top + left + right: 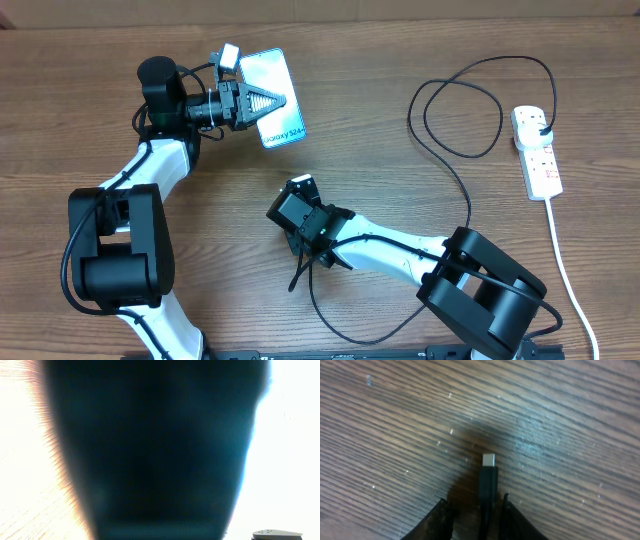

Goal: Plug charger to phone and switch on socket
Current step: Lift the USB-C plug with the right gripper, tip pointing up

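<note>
Overhead, left gripper (268, 100) lies over phone (285, 131), holding it; below phone, right gripper (474, 501) closes on charger (488, 480); plug (541, 124) sits in socket (541, 168), far right of phone.

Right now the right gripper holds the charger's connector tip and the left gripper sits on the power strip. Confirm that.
Both parts are wrong. The left gripper sits at the phone, not on the power strip, which lies far off to the other side; the overhead view shows this. The right gripper does not yet hold the charger's connector tip.
</note>
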